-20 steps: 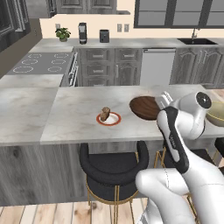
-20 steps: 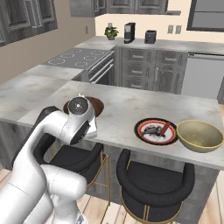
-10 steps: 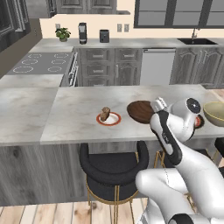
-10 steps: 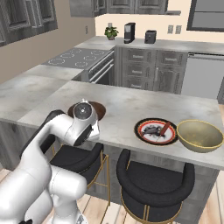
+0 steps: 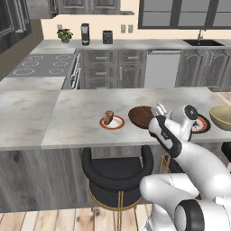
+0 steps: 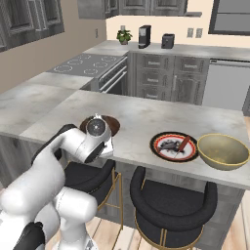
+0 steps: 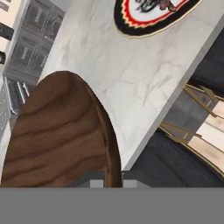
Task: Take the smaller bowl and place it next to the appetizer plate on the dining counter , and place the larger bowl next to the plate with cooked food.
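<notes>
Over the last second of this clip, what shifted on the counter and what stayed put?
The gripper, shut on the shallow dark brown wooden bowl, carried it left along the grey marble counter, closer to the small white red-rimmed plate. Both plates, including the larger dark-centred one, and the wide tan bowl stayed put.

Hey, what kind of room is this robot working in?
A rendered home kitchen, most likely: a cooktop and sink along the back, and a marble dining counter with cushioned stools beneath.
</notes>
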